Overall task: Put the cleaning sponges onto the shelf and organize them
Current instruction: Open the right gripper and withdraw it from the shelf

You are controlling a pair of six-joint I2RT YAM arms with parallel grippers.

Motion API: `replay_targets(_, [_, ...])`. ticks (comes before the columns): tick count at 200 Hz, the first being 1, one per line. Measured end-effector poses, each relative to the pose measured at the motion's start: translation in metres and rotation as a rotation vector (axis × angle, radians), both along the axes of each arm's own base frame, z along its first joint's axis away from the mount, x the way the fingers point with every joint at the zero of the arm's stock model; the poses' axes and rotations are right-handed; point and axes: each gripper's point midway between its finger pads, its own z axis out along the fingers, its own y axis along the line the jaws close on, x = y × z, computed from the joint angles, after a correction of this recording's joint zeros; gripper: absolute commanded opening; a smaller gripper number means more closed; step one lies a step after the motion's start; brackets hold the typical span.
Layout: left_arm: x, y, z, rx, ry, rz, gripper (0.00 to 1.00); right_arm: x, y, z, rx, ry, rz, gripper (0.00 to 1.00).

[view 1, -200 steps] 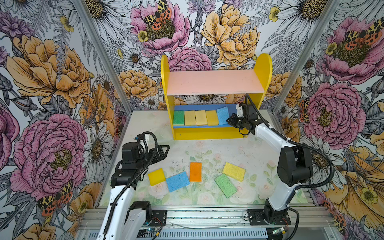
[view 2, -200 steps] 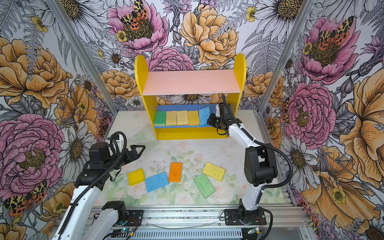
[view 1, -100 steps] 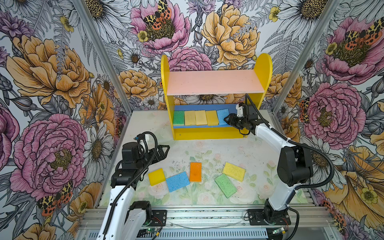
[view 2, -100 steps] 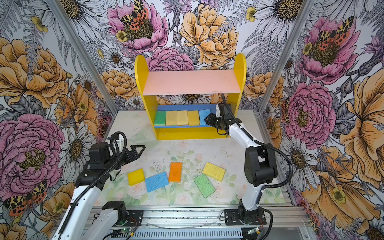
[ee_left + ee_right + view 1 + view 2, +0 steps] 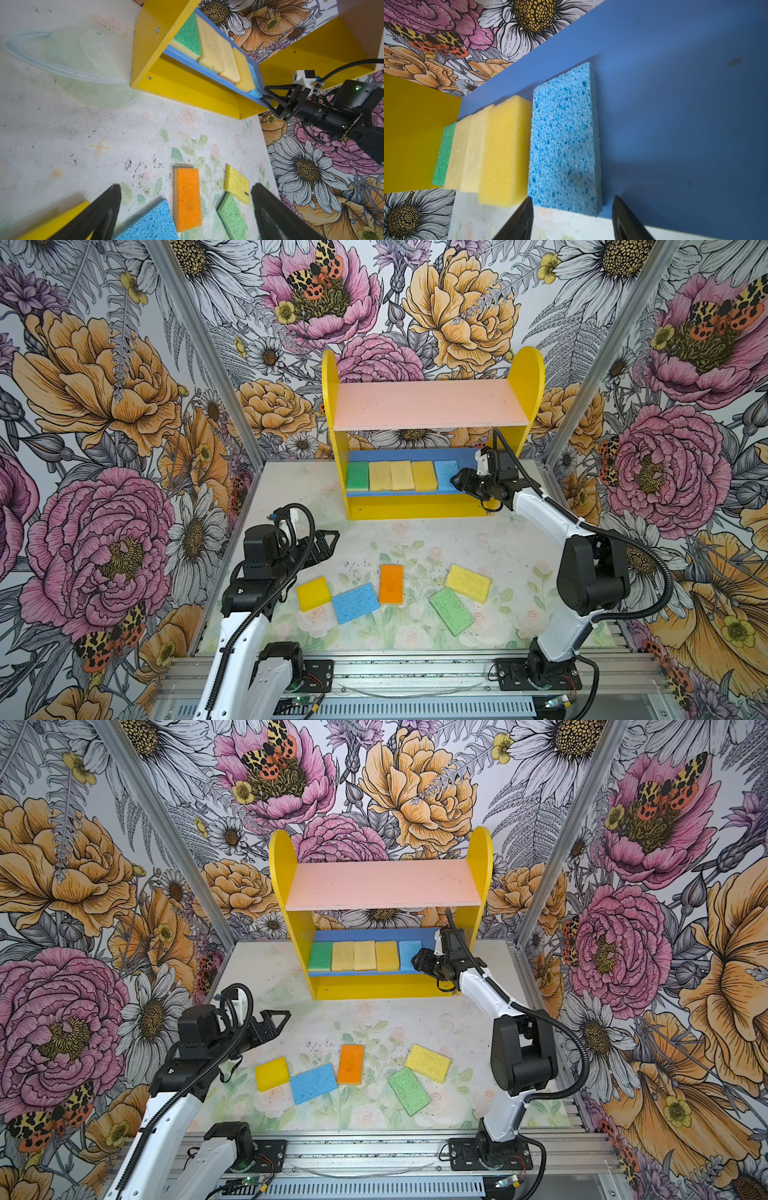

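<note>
Blue sponge [image 5: 564,141] lies flat on the shelf's [image 5: 525,373] lower board [image 5: 675,104], just beyond the tips of my right gripper [image 5: 572,202]; its jaws stand apart, gripping nothing.

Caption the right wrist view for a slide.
Open right gripper faces blue sponge lying beside yellow ones on the shelf.

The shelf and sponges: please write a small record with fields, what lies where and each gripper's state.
Lower board: shelved green sponge, two pale sponges, tan sponge, shelved blue sponge, in a row
Upper board: bare
Table: yellow sponge, blue sponge, orange sponge, rough yellow sponge, green sponge
Left gripper: open, over table, empty
Right gripper: open, at shelved blue sponge, not gripping
</note>
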Motion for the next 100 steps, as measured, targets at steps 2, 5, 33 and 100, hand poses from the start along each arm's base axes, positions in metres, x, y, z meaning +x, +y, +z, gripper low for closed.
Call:
replay_targets(2, [0.000, 0.000, 0.000, 0.000, 0.000, 0.000, 0.99, 0.000, 0.000, 0.000, -0.001, -0.001, -0.001, 0.61])
replay_targets(5, [0.000, 0.000, 0.000, 0.000, 0.000, 0.000, 0.99, -0.001, 0.000, 0.001, -0.001, -0.001, 0.000, 0.61])
replay_targets(33, [0.000, -0.001, 0.000, 0.000, 0.000, -0.004, 0.99, -0.010, -0.003, 0.010, -0.002, -0.017, -0.006, 0.62])
replay_targets(100, [-0.001, -0.004, 0.000, 0.001, 0.001, -0.014, 0.99, -0.081, 0.021, 0.043, 0.023, -0.079, 0.048, 0.62])
